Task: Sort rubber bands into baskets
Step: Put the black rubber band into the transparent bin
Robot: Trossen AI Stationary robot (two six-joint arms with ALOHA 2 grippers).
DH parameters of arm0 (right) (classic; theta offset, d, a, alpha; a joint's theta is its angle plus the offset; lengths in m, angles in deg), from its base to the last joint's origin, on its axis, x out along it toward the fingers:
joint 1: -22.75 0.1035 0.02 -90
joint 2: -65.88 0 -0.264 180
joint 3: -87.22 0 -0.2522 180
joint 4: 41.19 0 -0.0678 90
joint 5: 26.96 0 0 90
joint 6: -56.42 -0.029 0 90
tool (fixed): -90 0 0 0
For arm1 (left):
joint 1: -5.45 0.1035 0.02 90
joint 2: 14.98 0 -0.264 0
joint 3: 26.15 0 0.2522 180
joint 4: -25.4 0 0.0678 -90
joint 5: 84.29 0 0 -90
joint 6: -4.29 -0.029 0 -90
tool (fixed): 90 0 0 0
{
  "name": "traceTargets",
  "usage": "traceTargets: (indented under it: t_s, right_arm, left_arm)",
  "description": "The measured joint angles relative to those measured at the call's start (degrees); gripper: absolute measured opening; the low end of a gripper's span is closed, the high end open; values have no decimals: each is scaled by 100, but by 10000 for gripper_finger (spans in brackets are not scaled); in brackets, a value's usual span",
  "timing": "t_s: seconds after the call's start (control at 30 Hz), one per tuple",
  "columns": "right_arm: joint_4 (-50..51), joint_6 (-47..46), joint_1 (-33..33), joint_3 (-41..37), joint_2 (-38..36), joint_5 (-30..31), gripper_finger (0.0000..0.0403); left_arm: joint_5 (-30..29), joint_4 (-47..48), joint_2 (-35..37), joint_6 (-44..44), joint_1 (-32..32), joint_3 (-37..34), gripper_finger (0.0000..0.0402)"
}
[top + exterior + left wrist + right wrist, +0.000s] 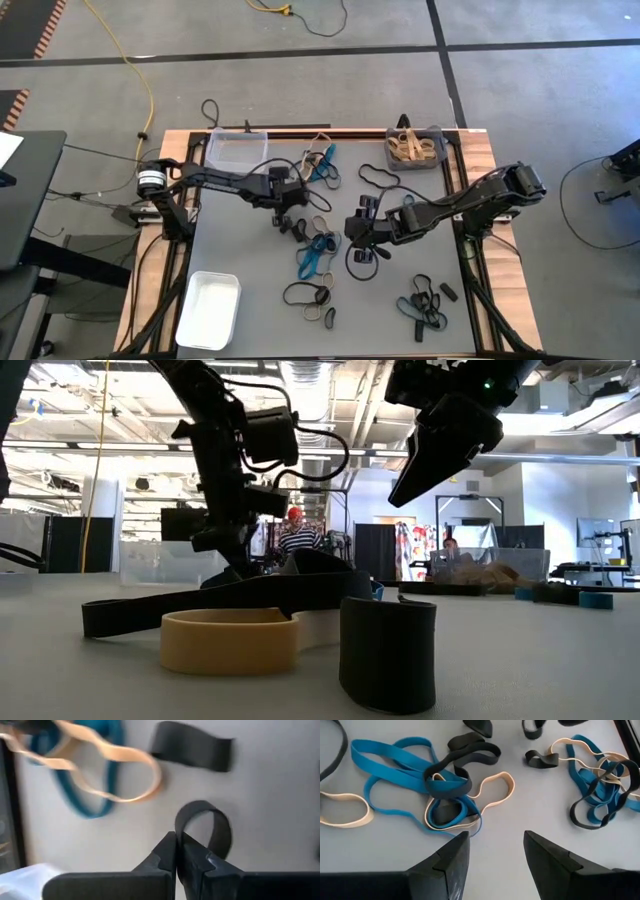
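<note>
While most of the rubber bands [318,252] lay scattered loose over the grey table [250,255], one small black band [207,824] was pinched between the pressed-together fingers of the left gripper [179,854], its loop standing out beyond the fingertips (the left wrist view showed this most clearly). Just past it lay another black band [192,751] flat on the table, and a tan band [107,762] crossed over a teal one [97,795].

In the high view the left gripper [283,215] was low over the middle of the table, beside a tangle of teal, tan and black bands [320,160] nearer the far edge. The right gripper [362,232] hung near the table's centre, its fingers spread and holding nothing. Under it, the right wrist view showed a knot of blue, black and tan bands [442,790] and a second blue-and-black cluster [600,790] off to one side.

More bands lay toward the near edge: a black and tan group [310,298] and a teal and black heap [422,305]. The clear basket [237,149] sat at the far left of the table, the dark grey basket [416,147] at the far right with tan bands in it, and the white basket [209,310] at the near left corner.

In the low view a tan band [230,642] and a black band [388,652] stood close to the camera.
</note>
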Motion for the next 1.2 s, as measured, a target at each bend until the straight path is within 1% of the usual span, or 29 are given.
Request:
traceTargets:
  t_s: [0.1,0.17,0.3,0.47,0.53,0.7,0.77,0.97,1.1,1.2]
  right_arm:
    - [2,2,-2,0,0,2,217]
    - [5,4,-2,0,0,2,217]
    - [28,9,-2,0,2,1,217]
    - [58,14,-2,0,2,0,217]
    - [69,10,-1,0,3,1,217]
    - [56,2,4,0,4,2,217]
    - [38,3,4,-2,4,2,217]
    - [14,0,4,-2,4,2,217]
    - [8,0,4,-2,4,2,217]
    - [5,2,4,-2,4,2,217]
  left_arm:
    - [-460,419,0,-126,57,290,0]
    - [-621,735,2,-138,128,519,0]
    - [-831,1239,142,-184,357,871,0]
    - [-865,1419,668,-218,1030,928,0]
    - [-722,1432,942,-159,1387,897,0]
    - [291,1488,1311,-2,2336,889,0]
    - [554,1563,1324,46,2684,889,0]
    - [703,1652,1224,126,3352,878,0]
    - [859,1695,1229,152,3631,880,1]
    - [890,1804,1231,153,3760,880,15]
